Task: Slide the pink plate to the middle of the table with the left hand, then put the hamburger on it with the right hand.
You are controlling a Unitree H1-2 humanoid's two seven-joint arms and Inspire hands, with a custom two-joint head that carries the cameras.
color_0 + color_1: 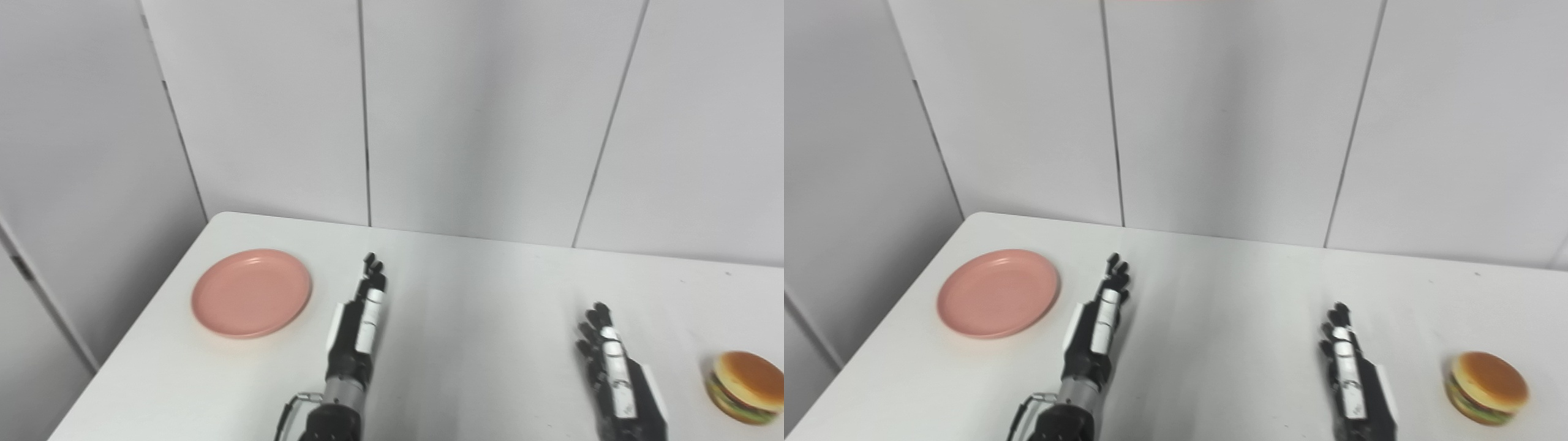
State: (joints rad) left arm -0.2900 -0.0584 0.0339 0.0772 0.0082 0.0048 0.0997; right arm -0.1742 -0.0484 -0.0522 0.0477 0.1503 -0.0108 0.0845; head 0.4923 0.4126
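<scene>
Here, in the left eye view, the left hand reaches forward over the white table with fingers straight and holding nothing, the pink plate lying just to its left without touching it, while the right hand is likewise spread and empty with the hamburger near its right side. In the right eye view both hands look the same, fingers extended, plate left of the left hand, hamburger right of the right hand, each apart from its hand
</scene>
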